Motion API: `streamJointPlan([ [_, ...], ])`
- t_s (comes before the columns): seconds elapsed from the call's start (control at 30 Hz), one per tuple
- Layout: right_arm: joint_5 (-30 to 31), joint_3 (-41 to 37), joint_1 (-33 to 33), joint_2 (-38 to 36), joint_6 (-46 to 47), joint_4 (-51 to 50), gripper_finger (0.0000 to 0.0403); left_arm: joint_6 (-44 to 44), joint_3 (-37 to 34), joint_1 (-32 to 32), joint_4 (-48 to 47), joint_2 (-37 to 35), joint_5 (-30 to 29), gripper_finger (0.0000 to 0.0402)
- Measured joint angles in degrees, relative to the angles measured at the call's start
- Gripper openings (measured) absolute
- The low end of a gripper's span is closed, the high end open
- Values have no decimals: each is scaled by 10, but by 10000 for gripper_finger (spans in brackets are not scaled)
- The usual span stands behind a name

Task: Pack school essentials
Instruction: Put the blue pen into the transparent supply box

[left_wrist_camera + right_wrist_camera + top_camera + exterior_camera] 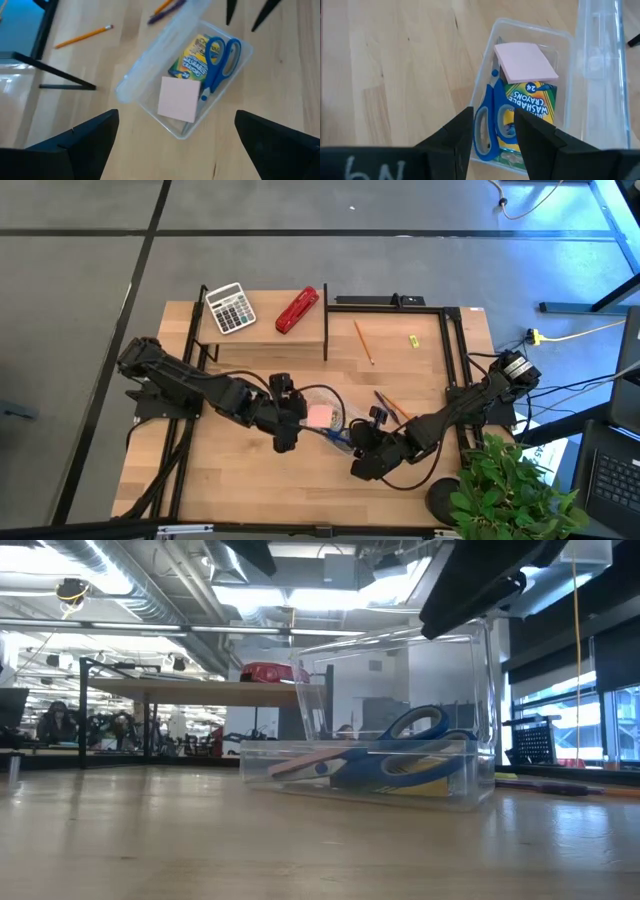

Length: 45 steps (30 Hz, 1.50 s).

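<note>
A clear plastic box [325, 418] stands mid-table on its base, its lid [400, 680] swung open and upright. Inside lie the blue-handled scissors [487, 125], a pink sticky-note pad [525, 62] and a crayon pack [530, 105]. My left gripper [176, 115] is open wide above the box's left side [286, 430]. My right gripper [492, 115] is open, its fingers standing over the scissors' handles at the box's near right end [362, 452]. An orange pencil [363, 340] and a yellow piece [413, 340] lie toward the far side. A dark pen and a second pencil [390, 405] lie right of the box.
A raised wooden shelf [262, 330] at the far left carries the white-grey calculator [230, 308] and the red stapler [297, 310]. A black frame [452, 350] runs along the table's right side. A potted plant [510, 490] stands at the near right corner.
</note>
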Motion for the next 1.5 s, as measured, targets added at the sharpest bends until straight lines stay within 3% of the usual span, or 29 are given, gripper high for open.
streamJointPlan([
  [0.13, -24, 0, 0, -2, 6, -1, 145, -4, 0, 1, -9, -3, -9, 393],
  [0.37, -151, 0, 3, -30, -41, 53, 145, -4, 0, 3, -17, -4, -13, 393],
  [0.47, -160, 0, 4, -50, -51, 80, 145, -4, 0, 3, -19, -4, -13, 393],
  [0.57, -124, 0, 3, -76, -54, 78, 145, -5, 0, 3, -20, -4, -12, 393],
  [0.83, 82, 1, -32, -146, -58, 53, 145, -6, 0, 3, -20, -4, -12, 393],
  [0.93, 98, 1, -65, -145, -56, 21, 145, -8, 0, 3, -20, -4, -12, 393],
  [1.1, 29, 0, -128, -118, -54, -15, 145, -20, 0, 3, -20, -4, -12, 393],
  [1.3, 8, 0, -204, -100, -53, -40, 145, -41, 0, 3, -24, -4, -12, 393],
  [1.5, -148, 0, -271, -66, -71, -55, 145, -47, 0, 3, -24, -4, -12, 393],
])
